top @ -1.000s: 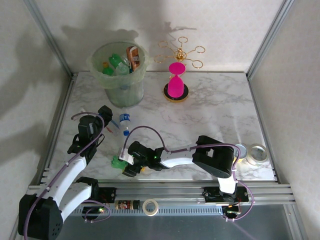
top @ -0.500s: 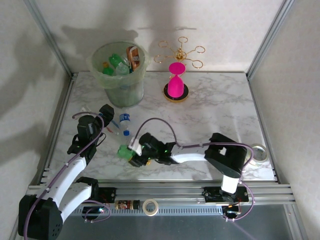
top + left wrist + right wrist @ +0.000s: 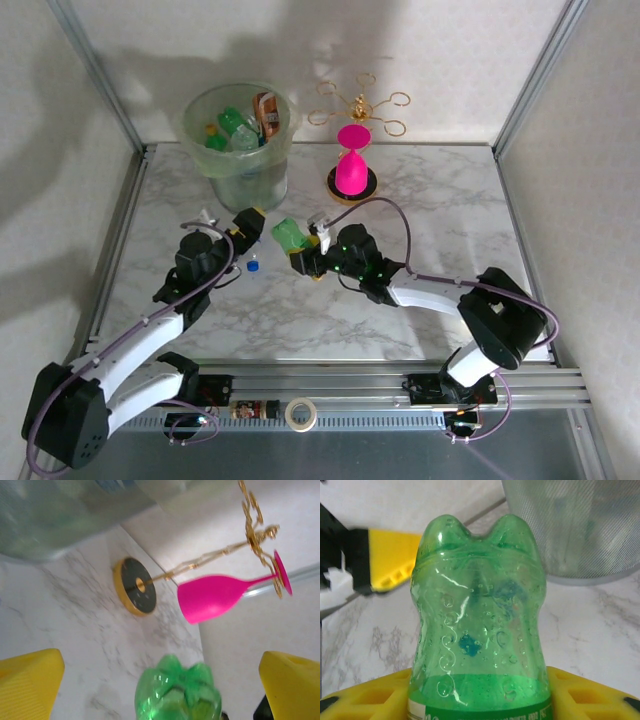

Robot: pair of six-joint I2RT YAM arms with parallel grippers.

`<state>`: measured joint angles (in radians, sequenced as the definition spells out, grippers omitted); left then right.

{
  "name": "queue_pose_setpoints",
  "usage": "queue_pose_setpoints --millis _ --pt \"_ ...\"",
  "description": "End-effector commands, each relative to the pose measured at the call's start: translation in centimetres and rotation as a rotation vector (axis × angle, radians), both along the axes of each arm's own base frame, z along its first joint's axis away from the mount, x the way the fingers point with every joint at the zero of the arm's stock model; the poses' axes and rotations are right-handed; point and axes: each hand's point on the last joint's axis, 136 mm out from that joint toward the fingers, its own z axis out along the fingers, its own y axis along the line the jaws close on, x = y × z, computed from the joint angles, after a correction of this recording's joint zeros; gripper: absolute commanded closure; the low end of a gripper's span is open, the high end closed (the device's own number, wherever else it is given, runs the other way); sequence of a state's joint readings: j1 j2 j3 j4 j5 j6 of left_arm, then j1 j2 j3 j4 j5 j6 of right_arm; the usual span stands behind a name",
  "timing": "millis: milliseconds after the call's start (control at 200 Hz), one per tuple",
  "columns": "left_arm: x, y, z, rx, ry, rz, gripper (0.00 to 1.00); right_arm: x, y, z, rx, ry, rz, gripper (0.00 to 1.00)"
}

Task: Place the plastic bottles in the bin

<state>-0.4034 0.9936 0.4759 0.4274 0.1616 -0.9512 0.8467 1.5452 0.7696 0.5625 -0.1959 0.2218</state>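
Green bottle [image 3: 477,625] sits clamped in the right gripper [image 3: 306,252]. The yellow pads [image 3: 365,700] close on its labelled part, and its lobed base juts out ahead of them. From above it hangs a little left of the table's [image 3: 450,210] middle, and I judge it lifted off the marble. The bin [image 3: 245,180] stands near it at 11 o'clock, apart from it, with several bottles [image 3: 235,125] already heaped inside.

My left gripper [image 3: 243,228] is at 9 o'clock of the bottle, spread wide and holding nothing. In its own camera its yellow fingers [image 3: 30,680] flank the bottle's base without touching it. A blue cap [image 3: 254,266], likely another bottle's, lies on the marble at 6 o'clock of that gripper.

The arms worry me most. They are crowded together, and swinging the right one toward 11 o'clock could drive the bottle into a left finger and twist it in the pads. The bin's rim is tall, so a low approach would strike the wall and shove the bin. With the heap so high, a careless drop might bounce out. The pink goblet [image 3: 350,170] on the gold wire stand [image 3: 360,105] at 1 o'clock could be clipped by my elbow.
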Motion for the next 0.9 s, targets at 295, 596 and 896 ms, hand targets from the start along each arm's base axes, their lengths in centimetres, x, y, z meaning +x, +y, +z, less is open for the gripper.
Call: queue_pose_setpoints --millis 295,596,896 --pt "-0.5 -8.2 2.4 -0.037 -0.05 -0.221 0.0 0.0 -0.5 4.6 0.101 -0.088 0.007 0.54" --pt "-0.5 -9.6 1.9 -0.016 -0.039 -0.257 0.17 -0.4 -0.8 5.2 0.112 -0.113 0.017 0.54" --pt "-0.1 -9.5 2.0 -0.006 -0.048 -0.234 0.42 -0.6 -0.8 5.2 0.111 -0.115 0.023 0.44"
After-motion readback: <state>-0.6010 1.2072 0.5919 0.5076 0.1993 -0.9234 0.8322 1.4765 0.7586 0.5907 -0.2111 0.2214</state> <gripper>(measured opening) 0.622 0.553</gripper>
